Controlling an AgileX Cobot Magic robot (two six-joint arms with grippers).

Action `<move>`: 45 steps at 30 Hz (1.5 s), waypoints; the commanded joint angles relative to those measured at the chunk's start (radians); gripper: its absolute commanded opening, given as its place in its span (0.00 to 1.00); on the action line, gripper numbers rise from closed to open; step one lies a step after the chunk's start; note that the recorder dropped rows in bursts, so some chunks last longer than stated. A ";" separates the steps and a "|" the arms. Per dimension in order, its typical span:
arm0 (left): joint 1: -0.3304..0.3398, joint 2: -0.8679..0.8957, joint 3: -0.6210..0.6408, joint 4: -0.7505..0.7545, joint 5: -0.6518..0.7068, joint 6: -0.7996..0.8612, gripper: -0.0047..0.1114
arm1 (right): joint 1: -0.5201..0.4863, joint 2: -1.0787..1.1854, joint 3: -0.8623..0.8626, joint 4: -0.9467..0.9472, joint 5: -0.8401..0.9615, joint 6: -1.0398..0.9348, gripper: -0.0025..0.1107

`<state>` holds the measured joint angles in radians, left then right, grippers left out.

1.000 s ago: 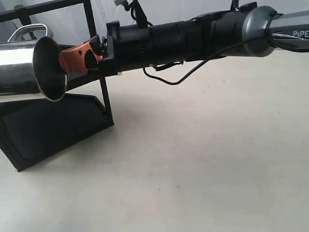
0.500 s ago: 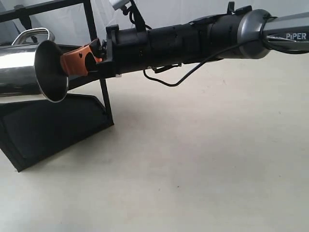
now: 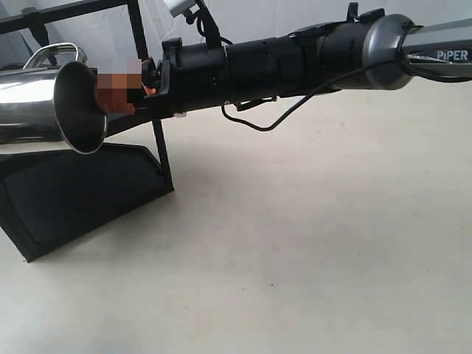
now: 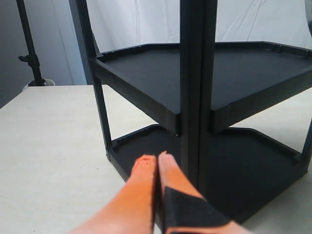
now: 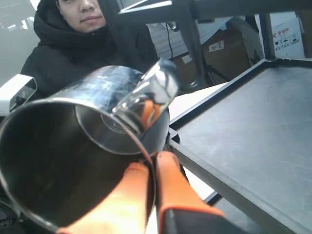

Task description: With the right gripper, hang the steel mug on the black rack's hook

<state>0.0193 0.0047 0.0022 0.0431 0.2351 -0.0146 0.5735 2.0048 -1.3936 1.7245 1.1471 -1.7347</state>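
The steel mug [image 3: 44, 103] lies sideways in the air at the exterior view's left, mouth toward the camera, its loop handle [image 3: 53, 51] up near the black rack's top bar [image 3: 66, 13]. My right gripper [image 3: 110, 92] is shut on the mug's rim, one orange finger inside the cup and one outside. In the right wrist view the mug [image 5: 68, 146] fills the frame beside the black rack's shelf [image 5: 253, 126], with the gripper [image 5: 152, 163] pinching its wall. My left gripper [image 4: 155, 158] is shut and empty, facing a post of the black rack [image 4: 195, 87].
A long black arm with a grey segment [image 3: 391, 44] and a loose cable [image 3: 265, 122] spans the upper exterior view. The pale tabletop [image 3: 310, 243] stretches out below. A person in a dark hooded jacket [image 5: 73, 44] sits behind the mug in the right wrist view.
The right arm and mug have stayed almost where they were near the rack's top bar; the mug's handle sits no higher.
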 commanded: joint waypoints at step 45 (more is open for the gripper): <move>-0.001 -0.005 -0.002 0.003 -0.004 -0.002 0.05 | -0.004 0.064 -0.062 0.020 0.074 0.010 0.01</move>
<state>0.0193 0.0047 0.0022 0.0431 0.2351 -0.0146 0.5735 2.0703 -1.4457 1.7293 1.2023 -1.7243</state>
